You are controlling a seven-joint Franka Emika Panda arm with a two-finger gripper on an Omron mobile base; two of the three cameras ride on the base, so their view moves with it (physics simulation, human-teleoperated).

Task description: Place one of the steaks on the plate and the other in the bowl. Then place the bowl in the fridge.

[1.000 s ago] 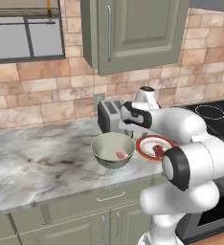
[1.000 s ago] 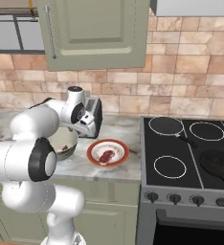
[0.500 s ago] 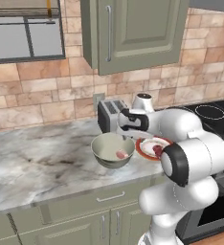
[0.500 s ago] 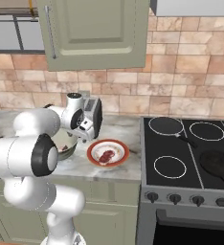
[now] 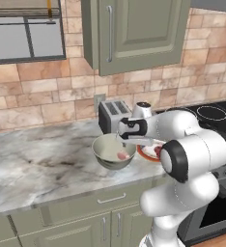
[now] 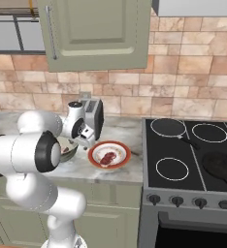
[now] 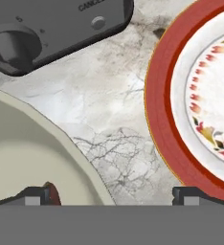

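Counter (image 5: 42,159): carries everything, toaster (image 5: 114,113) at the back.
Bowl (image 5: 113,152): before the toaster, one steak (image 5: 122,155) inside, ready for the fridge.
Plate (image 6: 109,155): beside the bowl, other steak (image 6: 107,157) on it.
Gripper (image 5: 120,139): jaws wide, empty, over the bowl's rim, probably to grasp it.

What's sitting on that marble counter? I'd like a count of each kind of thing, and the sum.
Raw red-pink steaks: 2, one in the bowl, one on the plate
Deep pale grey-green bowl: 1
Round white plate with orange-red rim: 1
Dark grey toaster: 1
Total: 5
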